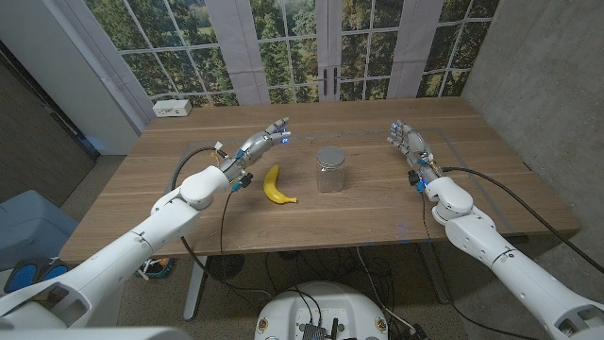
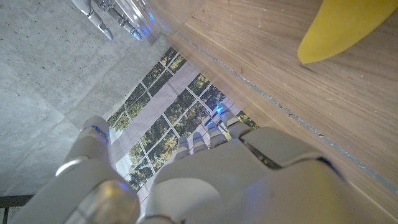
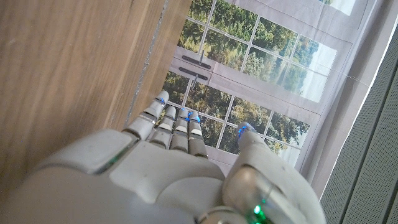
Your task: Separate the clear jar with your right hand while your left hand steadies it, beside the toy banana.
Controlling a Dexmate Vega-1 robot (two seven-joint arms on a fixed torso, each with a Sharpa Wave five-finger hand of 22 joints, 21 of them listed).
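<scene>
At table centre stands the jar (image 1: pixel 331 169), banana (image 1: pixel 276 185) just beside at its 9 o'clock. Left hand (image 1: pixel 261 144) and right hand (image 1: pixel 410 144) hover apart from both, fingers released, holding nothing.

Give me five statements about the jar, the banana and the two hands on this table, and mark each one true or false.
1. The jar stands upright on the table with its lid on. True.
2. The left hand grips the jar. False: it is apart from the jar, on the banana's side, holding nothing.
3. The banana lies between the left arm and the jar. True.
4. The right hand holds the lid. False: it is well off to the jar's other side, with its fingers apart and nothing in them.
5. The banana leans against the jar. False: bare table shows between them.
</scene>
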